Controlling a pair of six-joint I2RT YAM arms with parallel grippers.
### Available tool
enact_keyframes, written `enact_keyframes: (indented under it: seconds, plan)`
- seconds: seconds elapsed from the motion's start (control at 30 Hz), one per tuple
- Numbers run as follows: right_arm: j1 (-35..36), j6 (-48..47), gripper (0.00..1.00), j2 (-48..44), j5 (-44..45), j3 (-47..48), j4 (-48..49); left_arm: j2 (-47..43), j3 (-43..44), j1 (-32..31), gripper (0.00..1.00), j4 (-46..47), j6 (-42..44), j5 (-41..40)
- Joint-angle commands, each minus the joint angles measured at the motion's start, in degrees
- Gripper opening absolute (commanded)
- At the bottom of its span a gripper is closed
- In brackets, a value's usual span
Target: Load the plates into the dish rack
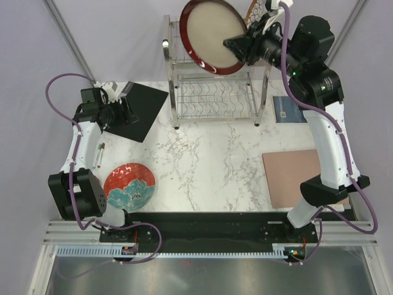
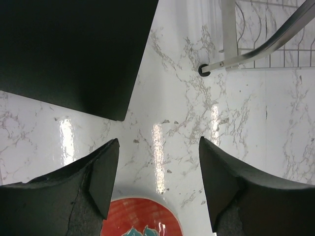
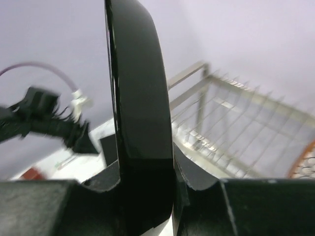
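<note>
My right gripper [image 1: 241,46] is shut on the rim of the dark-red-rimmed, beige-centred plate [image 1: 212,34] and holds it tilted above the top tier of the steel dish rack [image 1: 212,98]. In the right wrist view the plate [image 3: 140,108] shows edge-on between the fingers, the rack [image 3: 236,128] behind it. A brown patterned plate [image 1: 255,12] stands at the rack's top right. The red plate with teal flowers [image 1: 129,187] lies flat on the table at the near left; its edge shows in the left wrist view [image 2: 140,219]. My left gripper [image 1: 129,110] is open and empty over the table [image 2: 159,167].
A black mat [image 1: 141,107] lies at the left, next to the rack's foot [image 2: 204,70]. A blue booklet [image 1: 287,110] lies right of the rack. A pink board [image 1: 298,175] lies at the right under the right arm.
</note>
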Motion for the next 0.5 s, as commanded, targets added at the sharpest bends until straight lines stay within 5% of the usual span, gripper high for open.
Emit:
enact_keyframes:
  seconds: [0.0,0.23,0.47]
  plan:
    - [1.12,-1.88,0.00,-0.29,30.71,-7.19,26.06,1.25,4.37,0.08,0.72,3.60,-3.99,0.83]
    - [7.89,-15.33,0.00,7.51,58.82,-3.62,46.06,0.46,1.75,-0.18,0.72,5.44,-4.61,1.18]
    - [8.69,-22.72,0.00,14.55,65.53,3.85,50.12,-0.86,-3.27,-0.88,0.72,8.43,-5.22,1.54]
